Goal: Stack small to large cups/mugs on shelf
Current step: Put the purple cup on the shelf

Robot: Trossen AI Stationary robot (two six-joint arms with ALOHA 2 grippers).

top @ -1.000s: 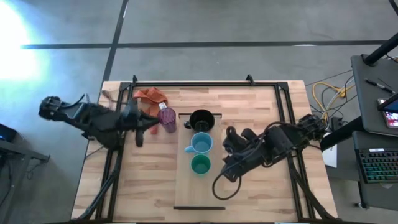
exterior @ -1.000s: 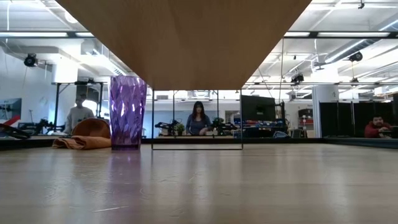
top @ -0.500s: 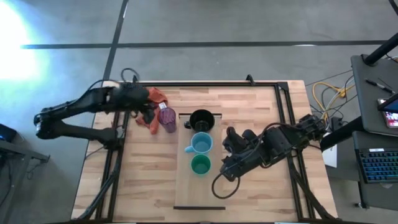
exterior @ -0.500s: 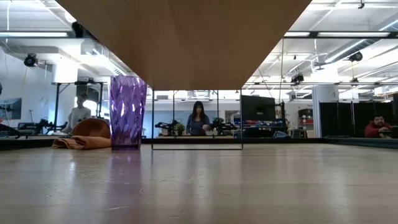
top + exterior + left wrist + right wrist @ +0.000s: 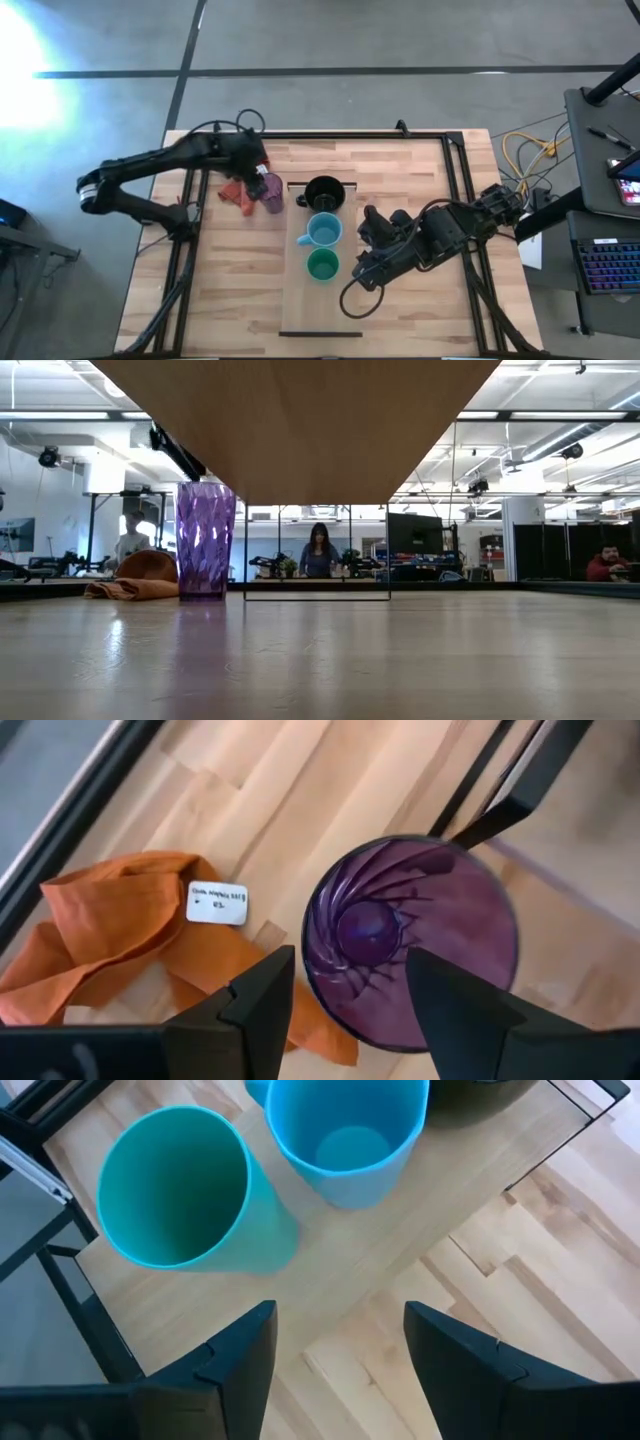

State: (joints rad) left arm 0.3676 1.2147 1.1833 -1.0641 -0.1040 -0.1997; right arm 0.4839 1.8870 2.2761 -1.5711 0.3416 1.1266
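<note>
The translucent purple cup (image 5: 270, 192) stands upright on its base on the tabletop, left of the shelf (image 5: 318, 305), beside the orange cloth (image 5: 238, 190). My left gripper (image 5: 345, 1005) hangs open above it and looks down into the purple cup (image 5: 410, 935); in the low view nothing stands around the cup (image 5: 205, 540). On the shelf stand the black mug (image 5: 324, 192), the light blue mug (image 5: 322, 230) and the green cup (image 5: 322, 265) in a row. My right gripper (image 5: 340, 1350) is open, just right of the green cup (image 5: 175, 1185) and the blue mug (image 5: 345, 1130).
The orange cloth (image 5: 120, 930) with a white label lies against the purple cup's left side. A black cable on my right arm loops in the air near the shelf's right edge (image 5: 360, 300). The shelf's near half is bare board. People show in the room beyond the table.
My left arm has come down and a little toward the far side, and its gripper now hangs over the purple cup. The cups and mugs have stayed where they were.
</note>
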